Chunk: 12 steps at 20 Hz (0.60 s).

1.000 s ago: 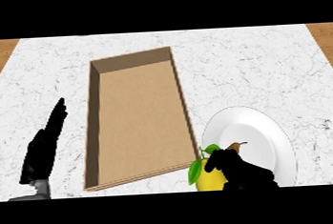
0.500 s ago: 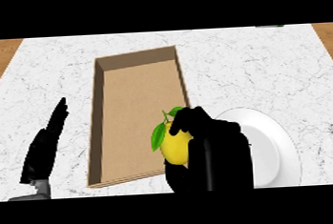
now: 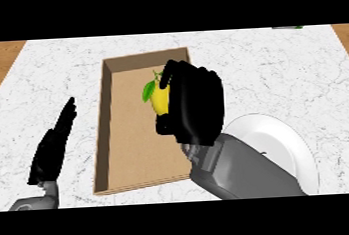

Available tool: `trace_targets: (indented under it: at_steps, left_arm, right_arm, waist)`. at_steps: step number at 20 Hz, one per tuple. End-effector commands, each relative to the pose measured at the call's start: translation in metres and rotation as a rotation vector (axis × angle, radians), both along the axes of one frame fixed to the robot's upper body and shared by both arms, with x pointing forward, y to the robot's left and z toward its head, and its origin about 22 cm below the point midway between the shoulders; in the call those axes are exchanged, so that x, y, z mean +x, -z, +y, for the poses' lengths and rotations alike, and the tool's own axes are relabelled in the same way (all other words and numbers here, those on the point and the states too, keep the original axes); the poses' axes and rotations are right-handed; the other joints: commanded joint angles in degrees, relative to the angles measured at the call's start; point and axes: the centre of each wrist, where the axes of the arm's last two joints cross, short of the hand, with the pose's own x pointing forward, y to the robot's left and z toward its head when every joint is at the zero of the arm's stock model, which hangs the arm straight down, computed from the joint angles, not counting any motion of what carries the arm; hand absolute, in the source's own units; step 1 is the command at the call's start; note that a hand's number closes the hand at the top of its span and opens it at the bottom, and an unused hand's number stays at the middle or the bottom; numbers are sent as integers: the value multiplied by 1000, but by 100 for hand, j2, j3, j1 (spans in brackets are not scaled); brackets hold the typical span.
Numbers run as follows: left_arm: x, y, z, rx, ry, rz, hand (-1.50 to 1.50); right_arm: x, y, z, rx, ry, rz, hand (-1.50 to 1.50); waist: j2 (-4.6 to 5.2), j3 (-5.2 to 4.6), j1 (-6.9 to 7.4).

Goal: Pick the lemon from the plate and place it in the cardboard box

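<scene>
My right hand (image 3: pixel 195 106) is curled round the yellow lemon (image 3: pixel 158 101), whose green leaves stick out at its upper left. Hand and lemon hang over the middle of the open cardboard box (image 3: pixel 118 142), which lies lengthwise on the counter. The white plate (image 3: pixel 282 144) sits to the box's right and is partly hidden by my right forearm. My left hand (image 3: pixel 55 146) rests open, fingers straight and pointing up, left of the box.
The white marble counter (image 3: pixel 279 74) spreads around the box, with wooden strips at its far left and right edges. A small dark-green object (image 3: pixel 287 27) peeks in at the top right.
My right hand has lifted the lemon off the plate and carried it left and forward, from the plate's edge to above the box's middle. The left hand has stayed still.
</scene>
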Motion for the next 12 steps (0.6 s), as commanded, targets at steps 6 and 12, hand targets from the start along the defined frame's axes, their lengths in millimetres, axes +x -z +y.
trace_targets:
  at_steps: [6, 12]
  left_arm:
    - [2, -4, 4, 3, 8, -1, 0]
    - [10, -18, -5, 19, 42, -13, 0]
  right_arm:
    - [64, 35, 14, 64, 184, 208, 150]
    - [91, 51, 8, 169, 216, 200, -150]
  waist:
    - [22, 2, 111]
    - [49, 9, 177]
